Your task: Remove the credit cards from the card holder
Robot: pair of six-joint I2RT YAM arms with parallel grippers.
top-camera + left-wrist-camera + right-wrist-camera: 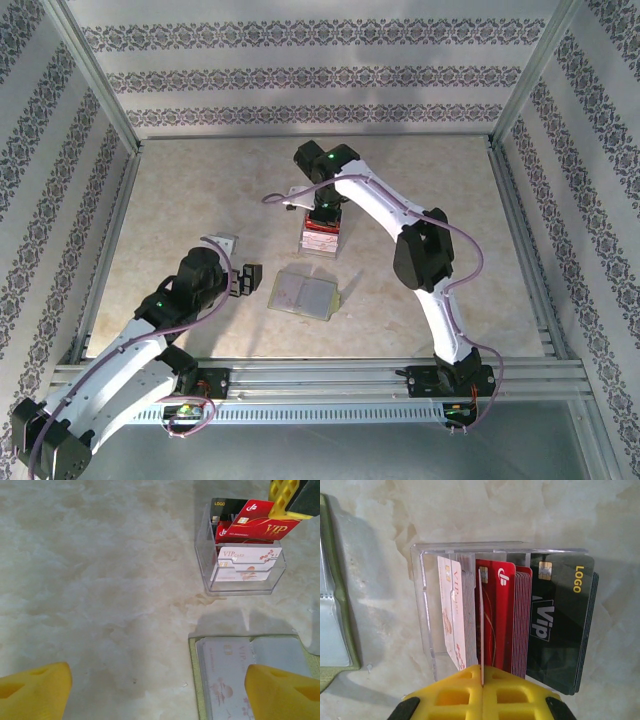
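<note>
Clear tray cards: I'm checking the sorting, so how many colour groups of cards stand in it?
3: white cards on the left in the right wrist view, red cards in the middle, black cards on the right. More cards may hide behind each front one.

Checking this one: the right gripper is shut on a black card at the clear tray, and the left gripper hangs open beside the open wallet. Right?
Not quite. The right gripper is shut on a red card, not a black one, as the left wrist view shows. The rest holds: it is at the clear tray, and the left gripper hangs open beside the open wallet.
</note>
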